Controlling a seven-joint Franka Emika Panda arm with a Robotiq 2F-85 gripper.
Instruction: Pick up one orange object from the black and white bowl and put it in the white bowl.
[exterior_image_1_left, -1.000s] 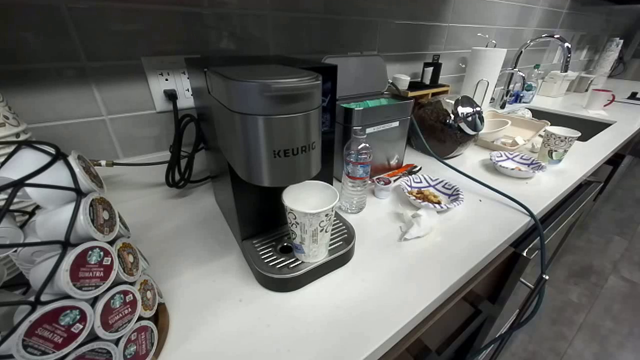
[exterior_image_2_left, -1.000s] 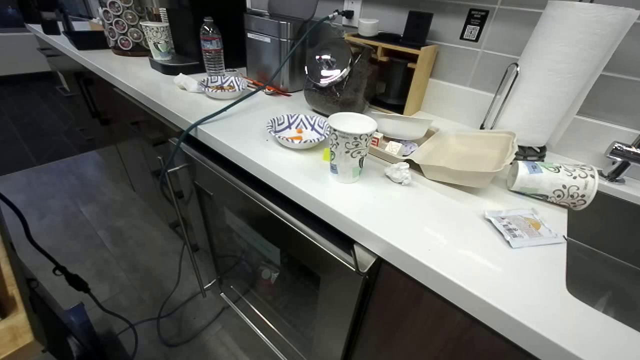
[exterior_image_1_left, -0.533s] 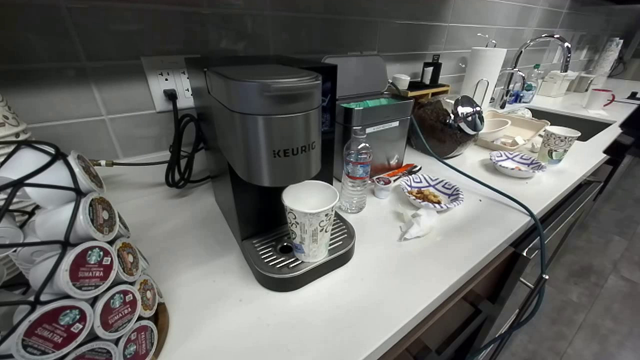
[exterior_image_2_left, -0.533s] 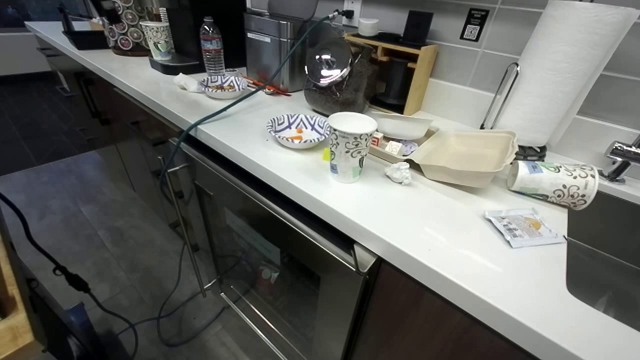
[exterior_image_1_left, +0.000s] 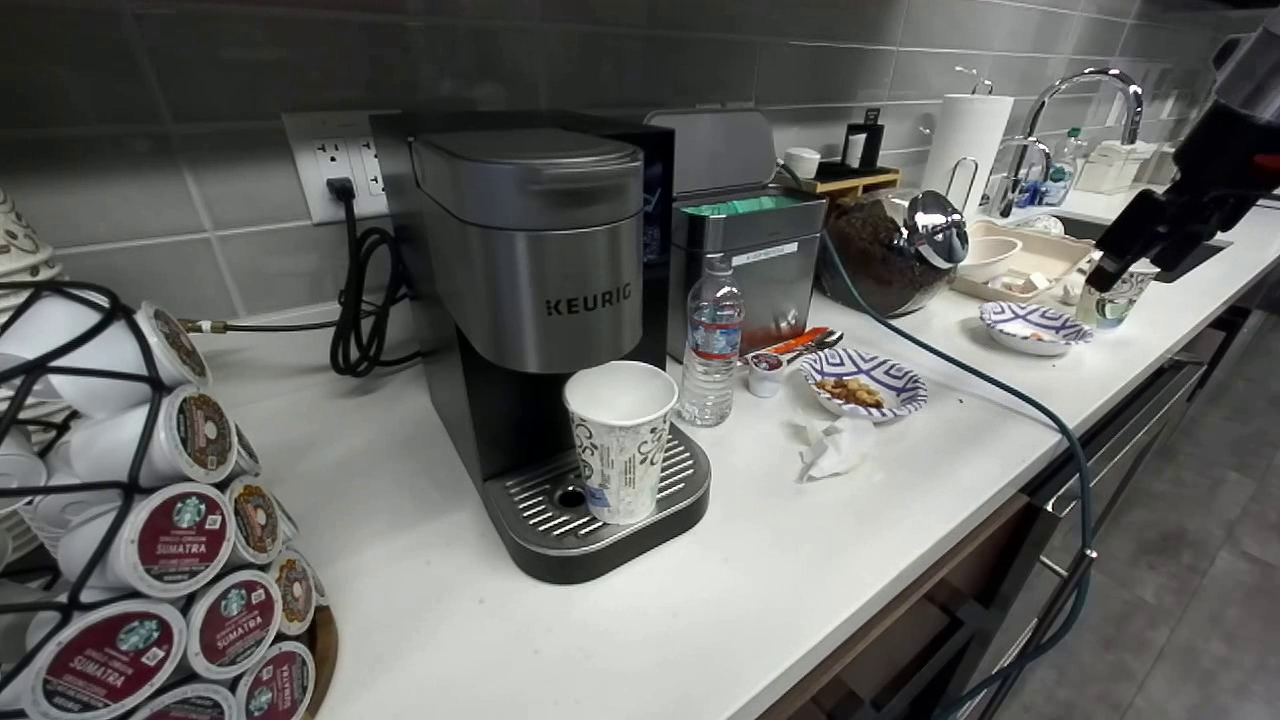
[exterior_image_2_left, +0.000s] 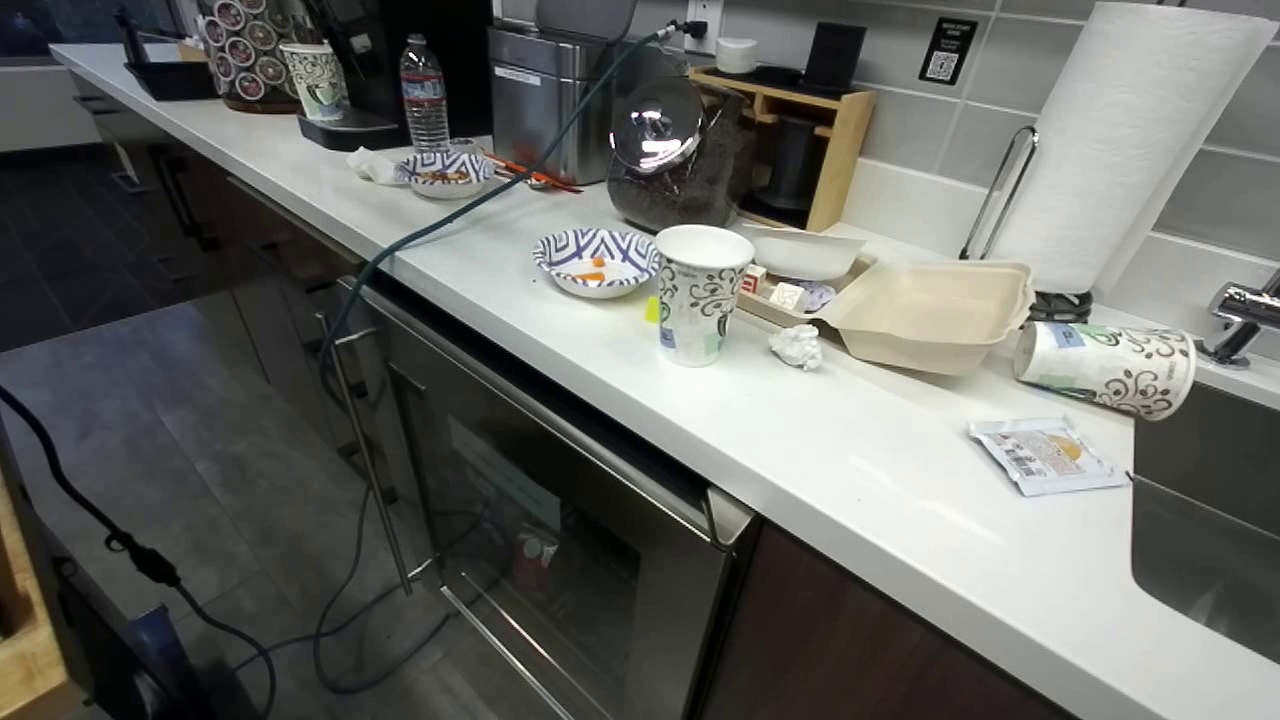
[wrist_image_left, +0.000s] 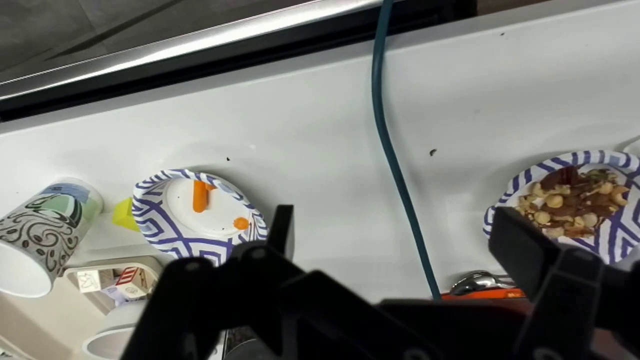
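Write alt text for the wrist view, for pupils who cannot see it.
An open black gripper over a white counter. At left, a patterned bowl holds orange pieces; at lower left, a white bowl is partly hidden. At right, a similar bowl holds what look like nuts.

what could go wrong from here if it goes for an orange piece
The teal cable crosses the wrist view in the gap of the open hand, so it might snag. The orange stick lies inside a patterned bowl, and lowering off-centre may tip that bowl. The paper cup standing beside the bowl could get knocked over.
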